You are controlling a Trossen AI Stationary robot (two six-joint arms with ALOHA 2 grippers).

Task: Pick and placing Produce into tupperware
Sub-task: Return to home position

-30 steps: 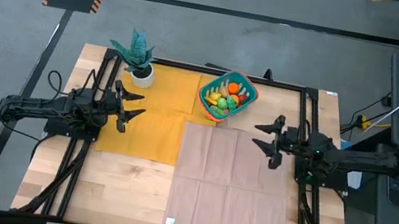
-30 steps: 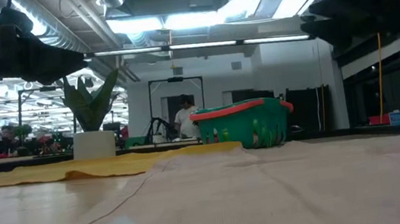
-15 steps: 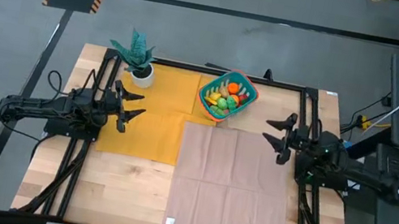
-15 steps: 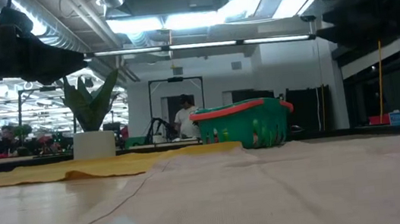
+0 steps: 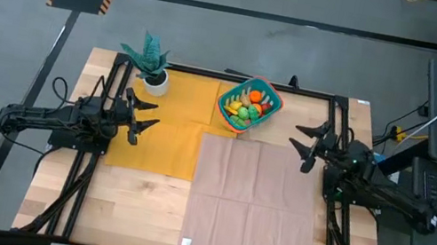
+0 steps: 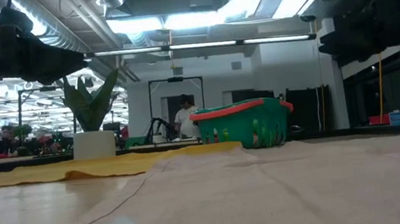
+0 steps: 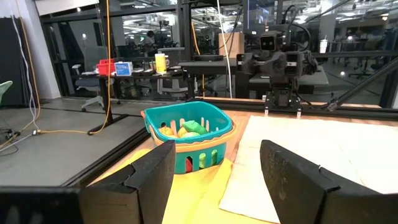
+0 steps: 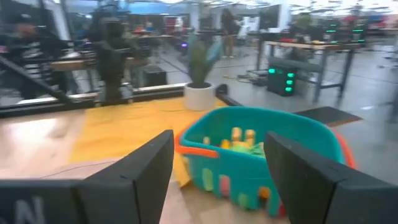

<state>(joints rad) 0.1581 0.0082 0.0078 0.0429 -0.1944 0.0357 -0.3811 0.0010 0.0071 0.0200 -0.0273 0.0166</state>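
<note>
The left gripper (image 5: 146, 115) has its fingers (image 7: 146, 180) spread apart with nothing between them. It hovers at the left of centre in the high view, over the left edge of the yellow mat (image 5: 174, 119). Its arm stretches off toward the left edge of the table (image 5: 131, 206).

The right gripper (image 5: 306, 139) is likewise released, its fingers (image 8: 137, 174) wide and empty. It sits right of centre, over the upper right corner of the tan cloth (image 5: 253, 205), and is angled toward the upper left.

Between the two grippers and above them in the high view stands the tupperware (image 5: 254, 81), at the top centre of the table. It rests on the right edge of the yellow mat, just above the tan cloth. The produce (image 5: 248, 105) lies piled inside it, showing orange, yellow, green and red pieces.

A potted plant (image 5: 150, 61) stands at the upper left corner of the mat, well apart from the tupperware. In the low view, a person (image 6: 184, 118) stands far back in the room.
</note>
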